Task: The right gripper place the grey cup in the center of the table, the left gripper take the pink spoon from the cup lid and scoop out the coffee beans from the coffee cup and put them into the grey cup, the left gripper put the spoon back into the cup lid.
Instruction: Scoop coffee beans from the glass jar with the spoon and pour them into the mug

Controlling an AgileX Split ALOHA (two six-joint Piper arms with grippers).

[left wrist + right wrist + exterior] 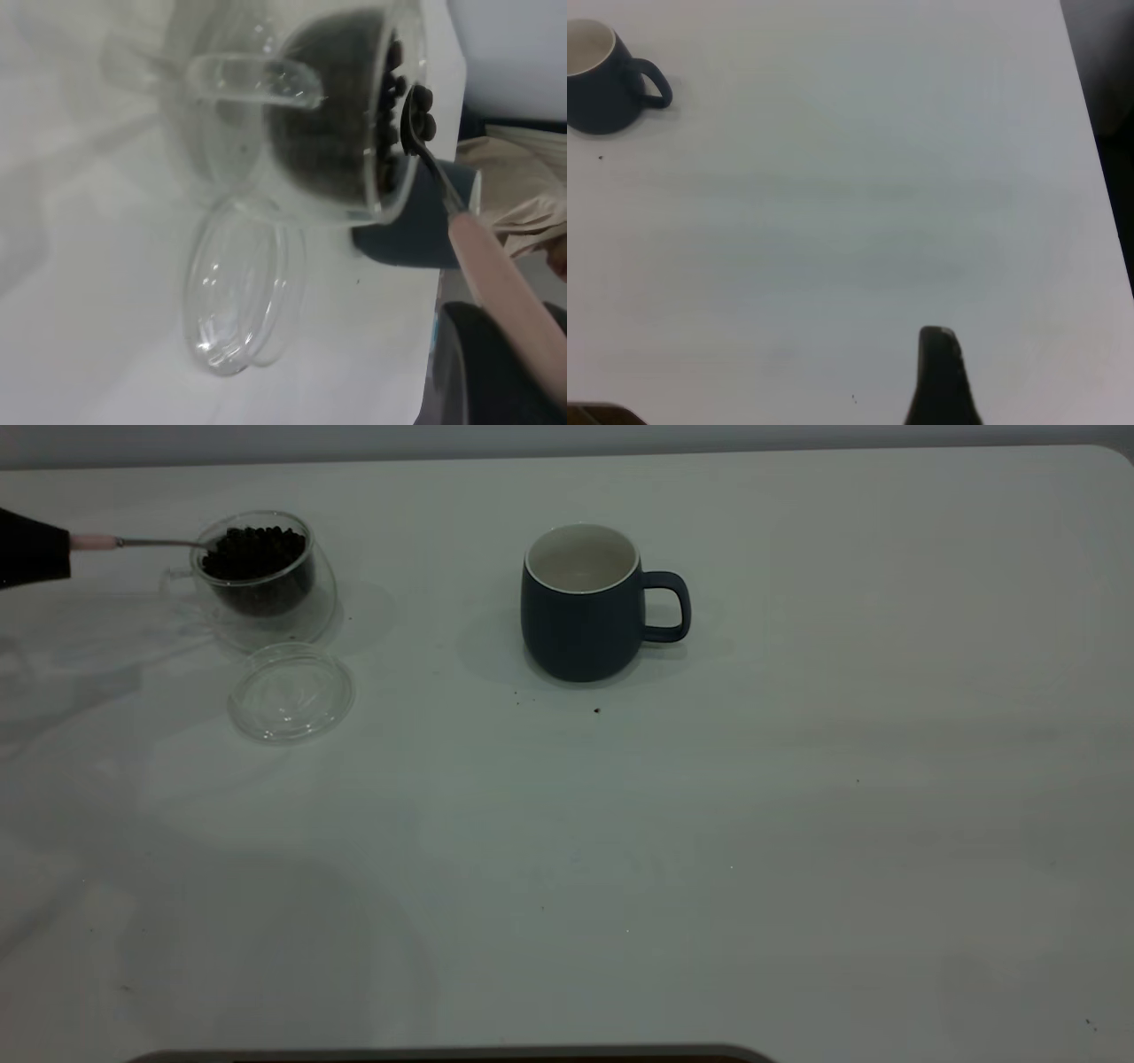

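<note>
Left gripper [35, 553] enters at the upper-left edge of the exterior frame, jaws clamped on the pink handle of the slim metal-bowled pink spoon [133, 541]. The spoon's long axis runs roughly level across the frame, bowl end pointing right, resting at the rim of the clear double-walled glass coffee cup [263, 571] filled with dark coffee beans [252, 553]. In the left wrist view the spoon bowl [416, 124] carries what looks like a few beans, though the glass wall makes this hard to confirm.

The dark grey ceramic mug with pale interior, the grey cup [585, 602], stands upright at upper centre of the frame, handle to the right, well apart from the coffee cup and directly to the right of the spoon tip. It appears empty. The coming transfer is a sideways carry along the spoon's own axis.

The clear round plastic cup lid [292, 693] lies flat on the white bench [620, 868], just below the coffee cup.

Right gripper [943, 381]: only a dark tip shows at the lower edge of its wrist view; jaw state cannot be told. It sits well apart from the grey cup.
</note>
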